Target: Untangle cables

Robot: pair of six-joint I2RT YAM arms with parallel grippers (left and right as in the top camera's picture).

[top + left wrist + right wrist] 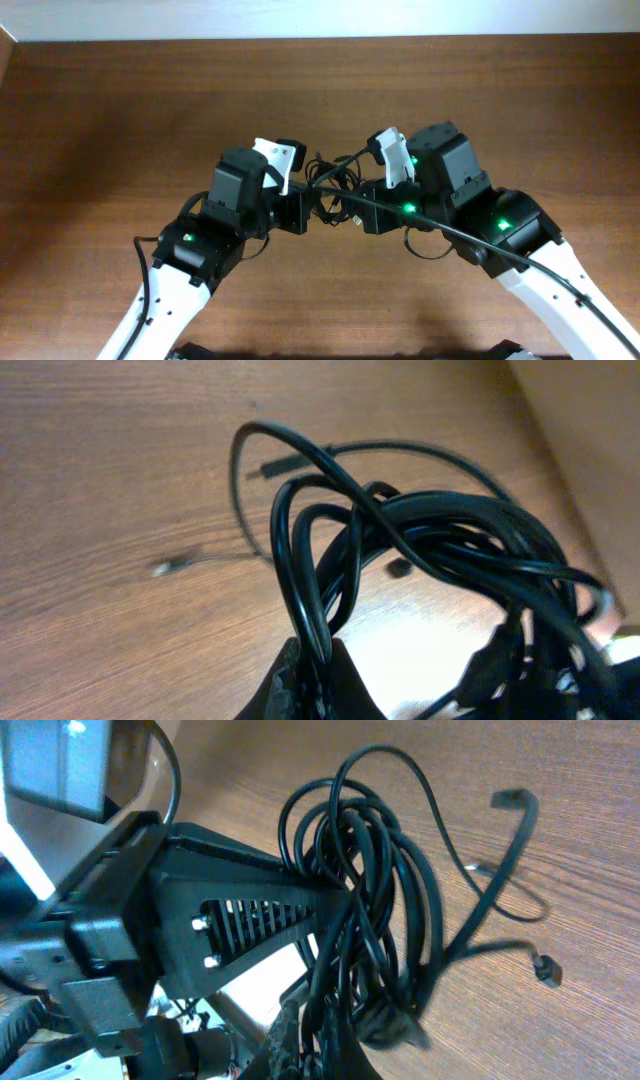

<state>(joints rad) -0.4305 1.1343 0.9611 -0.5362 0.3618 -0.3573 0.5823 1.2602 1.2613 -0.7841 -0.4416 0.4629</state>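
Observation:
A tangle of thin black cables (333,178) hangs between my two grippers above the middle of the wooden table. My left gripper (300,205) is shut on a pair of strands of the cables (400,540), which loop up and to the right. My right gripper (368,205) is shut on several strands of the same cables (370,890). Loose ends with small plugs (545,970) dangle to the right in the right wrist view, and one plug (262,470) shows in the left wrist view. The left gripper body fills the left of the right wrist view.
The dark wooden table (120,120) runs to a pale wall along the far edge. Thicker black arm cables (500,245) run along the right arm and beside the left arm (145,270).

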